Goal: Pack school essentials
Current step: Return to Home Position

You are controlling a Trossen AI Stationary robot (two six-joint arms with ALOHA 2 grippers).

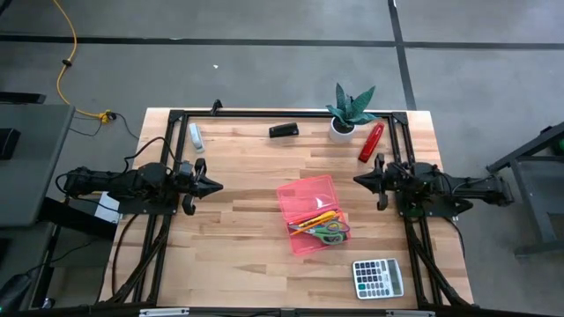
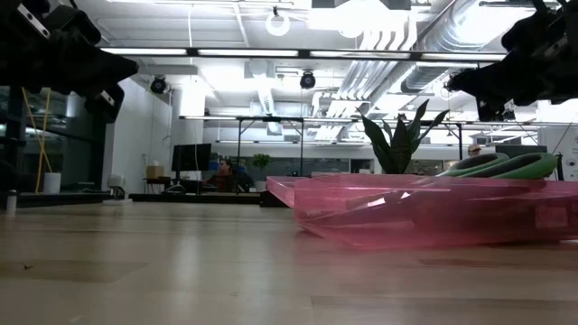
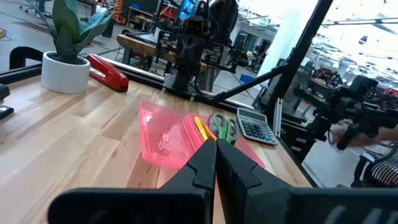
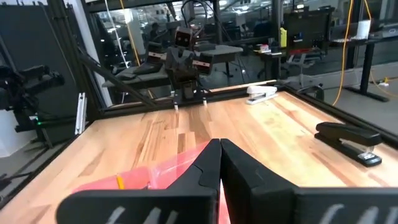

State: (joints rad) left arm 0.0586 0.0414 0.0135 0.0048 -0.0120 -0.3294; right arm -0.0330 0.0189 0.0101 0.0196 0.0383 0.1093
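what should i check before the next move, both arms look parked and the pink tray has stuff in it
1. Left hand off to the table's left, apart from the pink tray: ok.
2. Right hand off to the table's right, apart from the tray: ok.
3. Both hands shut with nothing between the fingers, per the wrist views: ok.
4. Green-handled scissors and pencils inside the tray: ok.
5. Scissors below the tray rim: not ok; in the low view the handles rise above it.
6. Calculator and red stapler lie outside the tray; whether they belong in it: cannot tell.
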